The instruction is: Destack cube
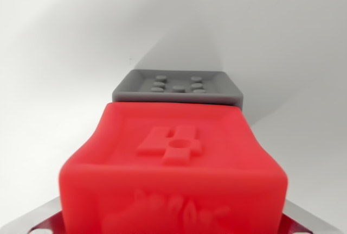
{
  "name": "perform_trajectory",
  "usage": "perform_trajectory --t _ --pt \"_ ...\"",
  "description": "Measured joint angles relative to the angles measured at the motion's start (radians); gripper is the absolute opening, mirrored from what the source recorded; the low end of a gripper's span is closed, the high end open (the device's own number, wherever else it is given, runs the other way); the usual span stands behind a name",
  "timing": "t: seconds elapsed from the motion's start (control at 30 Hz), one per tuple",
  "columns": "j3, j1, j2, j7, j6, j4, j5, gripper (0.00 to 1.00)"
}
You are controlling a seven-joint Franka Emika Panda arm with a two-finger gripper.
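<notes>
Red cube (173, 163), embossed top, grey cube (179, 87) behind

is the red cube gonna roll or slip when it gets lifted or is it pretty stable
The red cube probably won't roll: its faces look flat, with only rounded edges. Its smooth, plastic-looking surface might be slightly slippery, though the raised pattern on top could add some grip. It looks rigid, not floppy. The gray cube behind looks similar.
</notes>
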Motion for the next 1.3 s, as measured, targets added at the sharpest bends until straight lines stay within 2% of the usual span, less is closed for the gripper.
perform_trajectory --t 0.47,0.83,1.3 --pt "-0.004 0.003 -0.023 0.001 -0.017 -0.002 -0.001 0.00" --pt "-0.013 0.010 -0.060 0.005 -0.050 -0.006 -0.007 0.00" --pt "-0.025 0.017 -0.130 0.017 -0.114 -0.010 -0.025 0.00"
